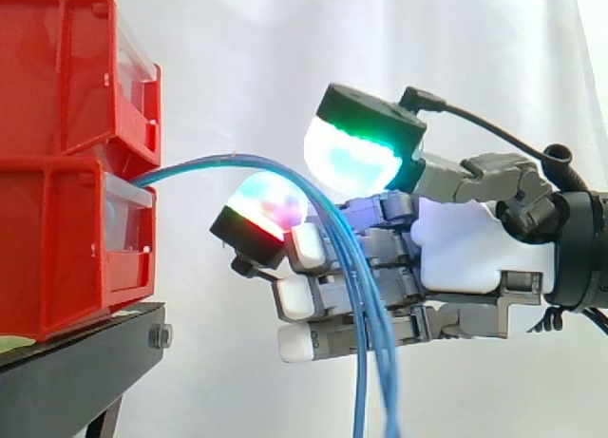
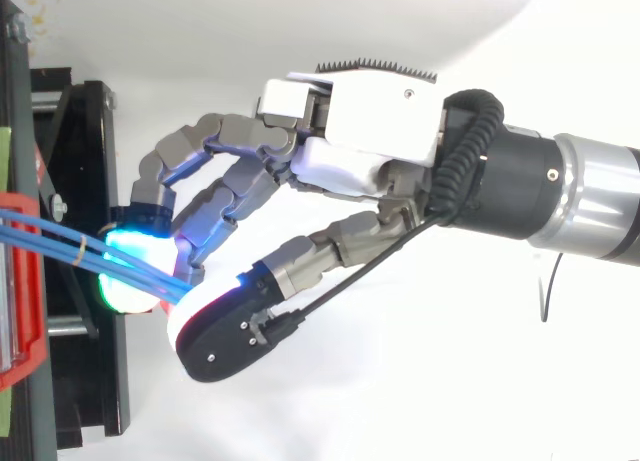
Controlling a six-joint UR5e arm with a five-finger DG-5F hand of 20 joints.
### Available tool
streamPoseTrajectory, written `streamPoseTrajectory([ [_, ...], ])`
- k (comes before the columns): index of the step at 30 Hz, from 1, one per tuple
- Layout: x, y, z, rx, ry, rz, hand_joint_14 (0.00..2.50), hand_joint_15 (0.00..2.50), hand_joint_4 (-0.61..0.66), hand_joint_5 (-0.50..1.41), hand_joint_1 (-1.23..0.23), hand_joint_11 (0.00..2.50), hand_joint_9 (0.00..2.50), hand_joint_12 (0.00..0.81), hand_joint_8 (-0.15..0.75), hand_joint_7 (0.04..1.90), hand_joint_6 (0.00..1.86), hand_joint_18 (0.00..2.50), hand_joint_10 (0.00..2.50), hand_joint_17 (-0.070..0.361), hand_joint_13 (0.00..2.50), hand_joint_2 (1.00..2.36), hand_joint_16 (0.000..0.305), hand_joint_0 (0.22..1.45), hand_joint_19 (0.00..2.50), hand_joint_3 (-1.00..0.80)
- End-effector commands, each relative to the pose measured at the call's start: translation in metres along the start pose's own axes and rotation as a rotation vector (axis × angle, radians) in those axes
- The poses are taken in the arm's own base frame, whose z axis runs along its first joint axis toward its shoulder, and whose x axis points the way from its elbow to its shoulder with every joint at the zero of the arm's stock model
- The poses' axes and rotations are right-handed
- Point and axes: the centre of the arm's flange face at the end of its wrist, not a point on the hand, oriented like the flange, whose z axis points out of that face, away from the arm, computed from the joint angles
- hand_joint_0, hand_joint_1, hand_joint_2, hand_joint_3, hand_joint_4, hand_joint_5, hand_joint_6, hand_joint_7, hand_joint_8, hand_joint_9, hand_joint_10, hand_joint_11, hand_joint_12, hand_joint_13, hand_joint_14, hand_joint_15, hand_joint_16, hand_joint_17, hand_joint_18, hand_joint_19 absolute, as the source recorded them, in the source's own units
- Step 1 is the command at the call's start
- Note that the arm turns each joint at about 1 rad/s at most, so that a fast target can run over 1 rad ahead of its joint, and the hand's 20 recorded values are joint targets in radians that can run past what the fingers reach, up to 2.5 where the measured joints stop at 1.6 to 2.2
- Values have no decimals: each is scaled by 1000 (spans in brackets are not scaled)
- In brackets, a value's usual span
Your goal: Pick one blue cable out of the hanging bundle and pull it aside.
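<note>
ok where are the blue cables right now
In the side view the blue cables leave the red bins at left, arch right and hang down across the hand mid-frame.

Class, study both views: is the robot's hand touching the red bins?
Apart. The side view shows a strip of white curtain between the front of the hand and the lower red bin. The blue cables run across that gap.
</note>
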Motion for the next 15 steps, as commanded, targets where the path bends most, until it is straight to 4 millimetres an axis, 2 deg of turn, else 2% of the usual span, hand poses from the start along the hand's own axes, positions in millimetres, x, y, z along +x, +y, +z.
streamPoseTrajectory([
  [1, 0, 0, 0, 0, 0, -2, 18, 510, 154, -189, -810, 621, 1056, 384, 360, 806, 863, 668, 18, 105, 912, 1000, 47, 546, 513, -500],
  [3, 0, 1, 0, 0, 1, -2, 19, 520, 165, -163, -719, 617, 1110, 412, 394, 849, 848, 725, 18, 120, 950, 1000, 53, 487, 530, -500],
  [5, 0, 1, 0, 0, 1, -2, 17, 519, 169, -158, -679, 615, 1131, 417, 400, 857, 845, 738, 18, 122, 966, 1000, 54, 482, 537, -500],
  [6, 0, 0, 0, 2, 1, -3, 18, 533, 147, -153, -585, 618, 1147, 412, 396, 897, 841, 732, 18, 118, 967, 1000, 52, 513, 556, -500],
  [8, -3, 0, 0, 1, -3, -4, 20, 534, 135, -152, -568, 624, 1168, 404, 393, 918, 844, 729, 17, 113, 968, 1000, 50, 547, 564, -500],
  [13, -8, 1, 1, -1, -6, -6, 20, 549, 119, -154, -669, 655, 1171, 393, 383, 927, 880, 739, 17, 109, 974, 1017, 49, 606, 581, -292],
  [15, -10, 1, 1, 0, -9, -10, 21, 559, 41, -160, -788, 696, 1153, 386, 382, 928, 897, 754, 18, 108, 976, 1021, 48, 640, 588, -227],
])
